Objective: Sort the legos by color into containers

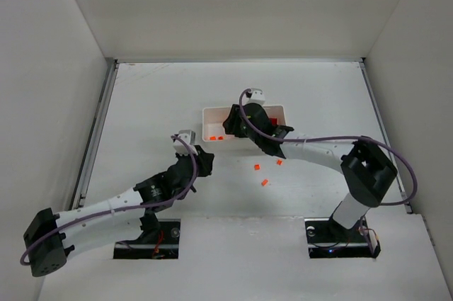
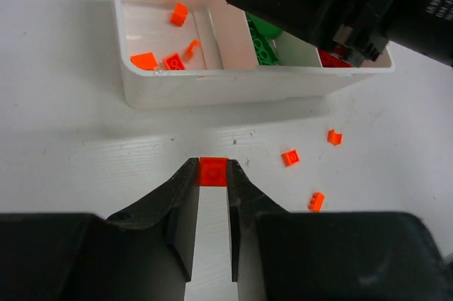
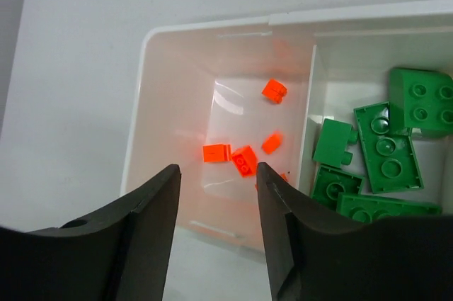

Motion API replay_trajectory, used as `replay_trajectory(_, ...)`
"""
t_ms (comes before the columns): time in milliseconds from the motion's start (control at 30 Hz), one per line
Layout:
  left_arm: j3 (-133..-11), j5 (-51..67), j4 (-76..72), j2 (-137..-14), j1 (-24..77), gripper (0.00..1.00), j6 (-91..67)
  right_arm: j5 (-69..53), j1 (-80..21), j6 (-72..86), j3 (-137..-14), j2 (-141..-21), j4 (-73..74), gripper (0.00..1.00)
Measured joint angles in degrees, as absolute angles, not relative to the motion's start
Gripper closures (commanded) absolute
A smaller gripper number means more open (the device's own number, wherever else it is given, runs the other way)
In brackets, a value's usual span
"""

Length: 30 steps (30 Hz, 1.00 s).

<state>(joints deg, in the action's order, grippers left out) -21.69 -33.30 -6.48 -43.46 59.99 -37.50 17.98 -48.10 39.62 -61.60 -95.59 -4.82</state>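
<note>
While the right claw (image 3: 217, 170) hangs spread and empty above the left compartment (image 3: 177, 103) of the white tray (image 2: 233, 87), the left claw (image 2: 212, 175) is pressed onto one orange brick (image 2: 212, 170), pinching it by its side faces at the very fingertips.

Held brick: outside the tray, just in front of its near wall, on the orange side. It is held clear of the table (image 2: 85, 145). A tip grip lets the brick fall free once the jaws part. Judged to be a carry toward the left compartment.

Tray contents: the left compartment holds only orange pieces (image 3: 244, 161) and the middle holds green bricks (image 3: 386, 149). Red pieces (image 2: 333, 59) show in the right one, mostly hidden behind the right claw. Colour order is set, so orange goes left.

Right claw: centred over the orange pieces, jaws pointing down into that compartment. The placement suits a drop from above rather than a reach in, given the thin walls.

Remaining: three loose orange bits (image 2: 290, 157) lie on the table, apart from each other, near the tray's front. No green or red is seen outside the tray. Judgement: well along, only orange left.

Risk: both claws are aimed at one compartment, so the left should wait for clearance.
</note>
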Motion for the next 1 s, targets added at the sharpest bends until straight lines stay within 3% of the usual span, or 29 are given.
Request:
replay_trajectory(233, -26.8, -29.3, -8.6, -52.2, 52.9, 0.88, -35.9, 20.8, -48.2, 39.8, -48.8, -82.1, -6.9, 0.73)
replay_trajectory(300, -28.8, -28.0, -10.5, -56.0, 50.9, 0.87, -35.3, 22.7, -48.4, 40.3, -43.6, -76.2, -6.9, 0.74)
replay_trajectory(400, -31.8, -26.9, -13.4, -61.7, 48.6, 0.86, -34.0, 25.5, -49.0, 41.8, -36.5, -68.1, -5.5, 0.73)
replay_trajectory(533, -36.0, -25.8, -16.6, -70.1, 45.4, 0.84, -32.7, 29.3, -49.3, 45.4, -30.3, -60.7, 0.0, 0.55)
replay_trajectory(633, -38.8, -25.3, -17.9, -75.9, 43.3, 0.79, -32.1, 31.6, -49.6, 47.6, -28.2, -59.7, 4.5, 0.49)
replay_trajectory(867, -41.8, -24.9, -18.2, -81.2, 40.0, 0.57, -31.2, 33.9, -50.0, 50.7, -26.2, -62.3, 8.4, 0.44)
replay_trajectory(1000, -42.2, -24.9, -18.4, -81.0, 40.0, 0.6, -30.9, 34.4, -50.0, 51.3, -26.1, -64.8, 8.7, 0.44)
